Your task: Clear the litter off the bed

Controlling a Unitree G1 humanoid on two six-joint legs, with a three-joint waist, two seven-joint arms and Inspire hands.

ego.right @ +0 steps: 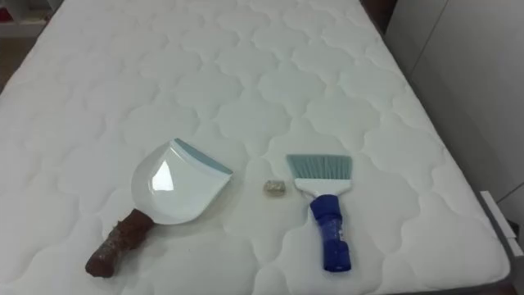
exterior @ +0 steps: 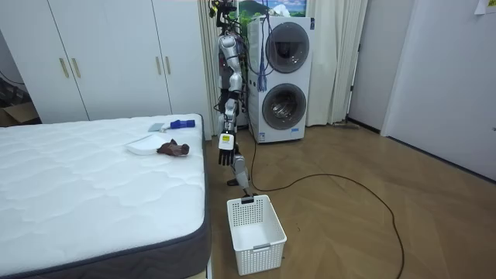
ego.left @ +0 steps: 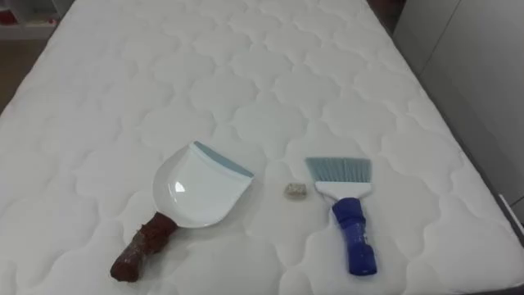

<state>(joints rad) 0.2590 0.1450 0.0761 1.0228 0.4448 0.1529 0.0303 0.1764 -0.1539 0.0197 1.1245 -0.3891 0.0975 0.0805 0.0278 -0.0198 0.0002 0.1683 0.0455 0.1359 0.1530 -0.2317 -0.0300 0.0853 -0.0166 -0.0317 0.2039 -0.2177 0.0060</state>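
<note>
The left hand point(exterior: 225, 157) hung beside the bed's point(ego.left: 246, 65) corner, and it was open; near the edge there lay a dustpan point(ego.left: 196, 192), a brush point(ego.left: 348, 213), and between them a small indistinct scrap point(ego.left: 295, 190).

The two eye views look steeply down from the robot's head onto the bed point(ego.left: 246, 65), close in, from above its near edge, and their pictures are offset slightly sideways. The room view stands well off beyond the bed's long side and faces the wardrobe point(exterior: 108, 54) and washing machines point(exterior: 287, 70). All three share the bed's corner where the dustpan point(ego.left: 201, 188) and brush point(ego.left: 344, 205) lie.
</note>
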